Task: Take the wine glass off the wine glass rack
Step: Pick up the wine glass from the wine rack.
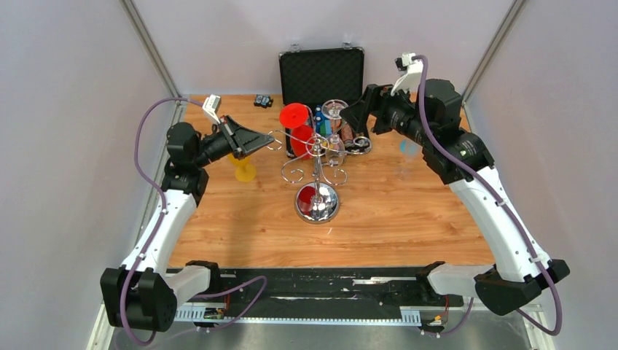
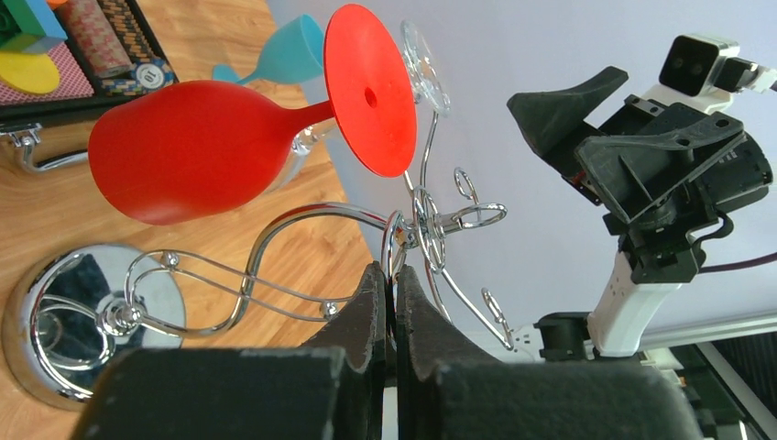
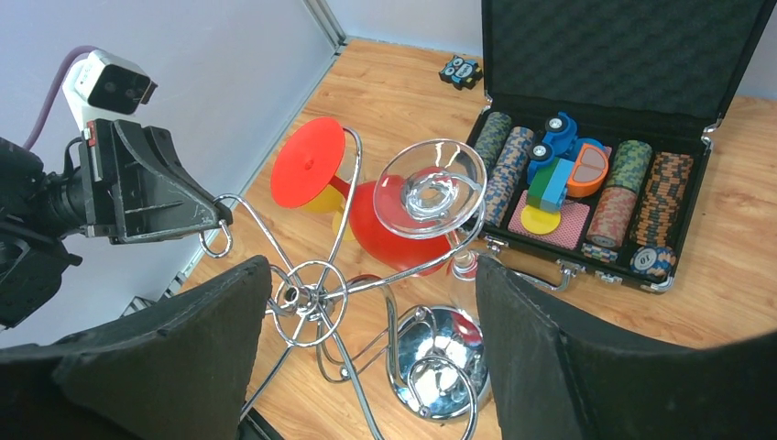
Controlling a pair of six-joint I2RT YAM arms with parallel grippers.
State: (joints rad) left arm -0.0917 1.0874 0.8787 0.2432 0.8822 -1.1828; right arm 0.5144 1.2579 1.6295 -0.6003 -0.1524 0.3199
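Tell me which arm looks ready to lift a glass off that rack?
Right: the right gripper, open, faces the clear glass; the left gripper is shut on the rack's wire.

left arm [image 1: 157,233] reaching inward | left fingers [image 2: 366,316] pressed together | right fingers [image 3: 174,357] spread wide

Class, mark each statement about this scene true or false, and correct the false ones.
1. The left end effector is closed on a wire arm of the rack. True.
2. The right end effector is clamped around the clear glass. False: its fingers stand wide apart and grip nothing.
3. The red glass hangs foot-up on the rack. True.
4. The black case is shut. False: its lid is up and the chips inside show.
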